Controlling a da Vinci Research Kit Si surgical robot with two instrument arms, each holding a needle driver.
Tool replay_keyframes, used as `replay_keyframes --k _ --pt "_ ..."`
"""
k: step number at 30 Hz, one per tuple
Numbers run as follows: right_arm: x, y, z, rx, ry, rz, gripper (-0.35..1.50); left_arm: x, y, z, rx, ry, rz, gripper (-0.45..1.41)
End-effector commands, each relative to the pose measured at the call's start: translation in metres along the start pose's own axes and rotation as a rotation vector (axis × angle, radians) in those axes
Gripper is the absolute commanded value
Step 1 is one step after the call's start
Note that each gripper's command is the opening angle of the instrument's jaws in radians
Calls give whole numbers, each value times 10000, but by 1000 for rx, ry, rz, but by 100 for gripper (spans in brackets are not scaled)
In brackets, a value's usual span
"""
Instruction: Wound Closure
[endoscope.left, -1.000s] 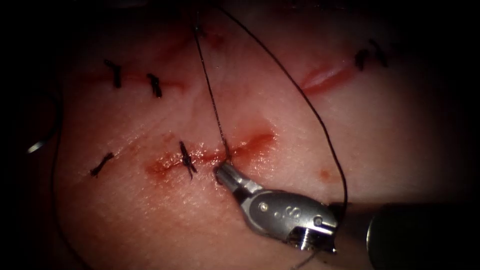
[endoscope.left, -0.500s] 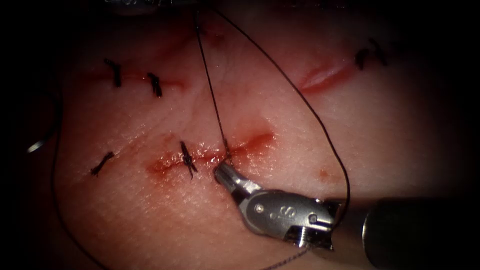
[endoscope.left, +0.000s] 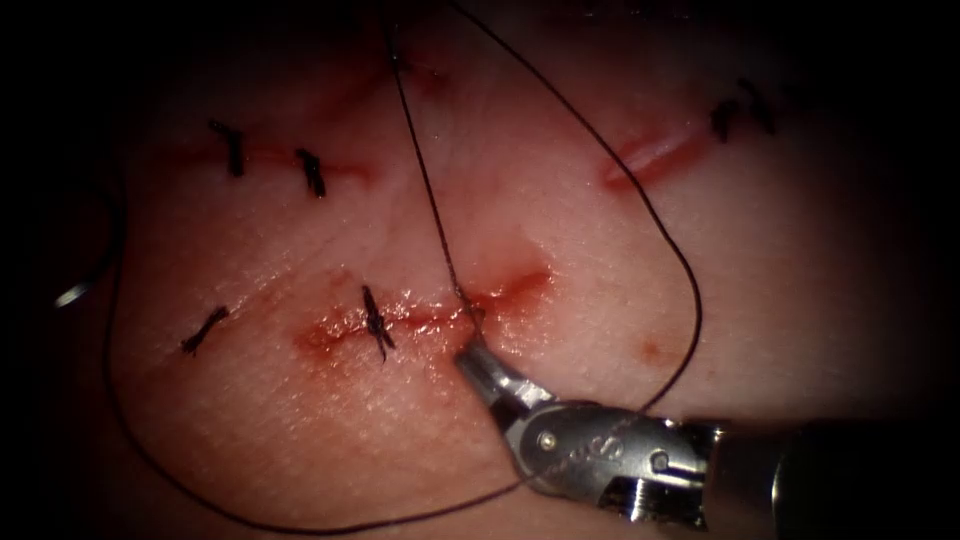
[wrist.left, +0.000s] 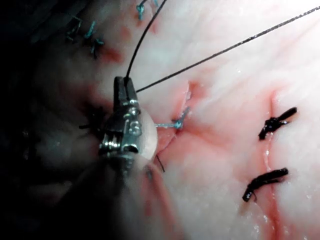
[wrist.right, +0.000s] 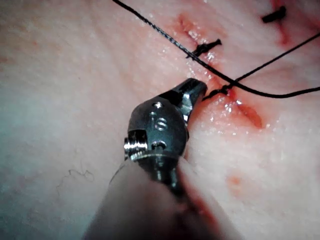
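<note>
On the tissue (endoscope.left: 250, 420) far left of the cut (endoscope.left: 420, 312), leaving the needle (endoscope.left: 72, 293) lying loose, seemingly outside the flesh and held by neither tool. Pinching the thread (endoscope.left: 425, 190) in the left tool (wrist.left: 125, 83), likely keeping that strand taut up from the cut's middle. Resting the right tool (endoscope.left: 469, 354) just below that spot, jaws pressed together, apparently steadying things there; unclear whether gripping any thread.
</note>
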Motion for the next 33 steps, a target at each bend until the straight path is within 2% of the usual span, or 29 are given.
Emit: replay_keyframes --k 1,14,29,33 --pt "3 -9 6 10 18 4 -35 -3 -6 7 5 -1 1 -45" --pt "10 -7 8 31 42 11 -35 -9 -22 6 69 -16 20 -45" --pt "-29 -40 -3 67 1 -15 -35 -31 -42 8 156 -37 25 -45" --pt "-31 -42 -5 69 -3 -11 -35 -36 -45 7 166 -48 29 -45"
